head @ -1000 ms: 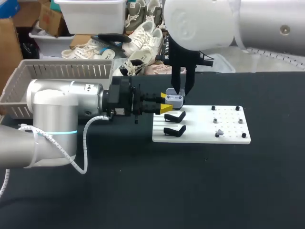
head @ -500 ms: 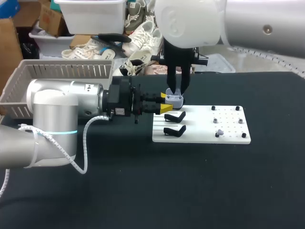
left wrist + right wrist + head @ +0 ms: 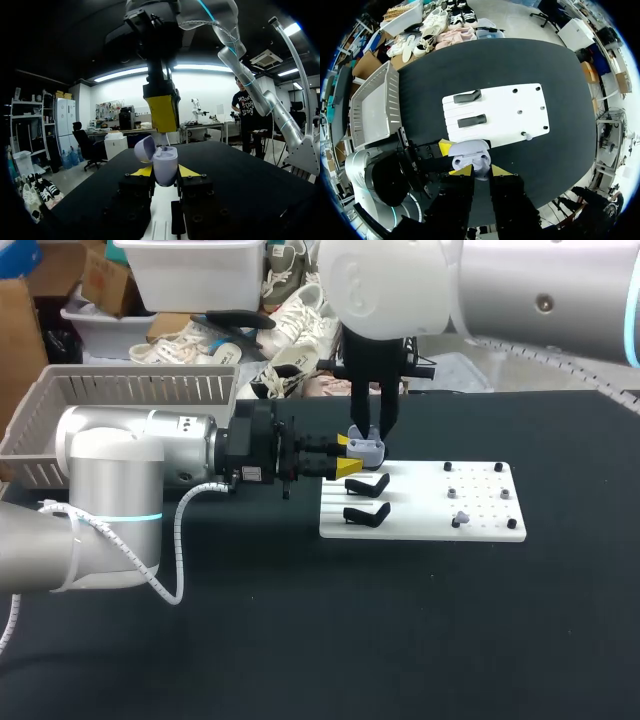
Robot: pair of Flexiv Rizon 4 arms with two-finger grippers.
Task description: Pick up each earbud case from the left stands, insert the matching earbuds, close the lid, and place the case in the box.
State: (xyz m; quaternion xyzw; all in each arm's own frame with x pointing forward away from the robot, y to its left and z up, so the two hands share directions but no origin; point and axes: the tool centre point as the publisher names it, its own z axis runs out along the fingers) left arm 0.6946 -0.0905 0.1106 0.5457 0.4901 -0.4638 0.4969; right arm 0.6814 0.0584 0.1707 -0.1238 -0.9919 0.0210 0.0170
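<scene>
Case (image 3: pixel 165 167), pale lilac, sits clamped between the two yellow tips of the left gripper (image 3: pixel 165 172), one finger on each side of its body, jaws parted only by the case's width; its lid (image 3: pixel 145 148) stands open, tipped off to one side above the left jaws. Right gripper (image 3: pixel 162 127) hangs straight above the open case, pointing down into it, jaws drawn nearly together on what looks like a small white earbud (image 3: pixel 166 146) that reaches from their tips to the case's mouth; from the right wrist, the case (image 3: pixel 470 155) lies just ahead of and under those narrow jaws, with the left gripper's yellow tips on either side of it. Just beyond the left jaws lies a white board (image 3: pixel 480 525) carrying two black stands (image 3: pixel 366 485), both beside the held case and not touching it; behind the left arm, well apart from both jaws, a grey basket (image 3: pixel 60 410) sits on the black table (image 3: pixel 300 640).
</scene>
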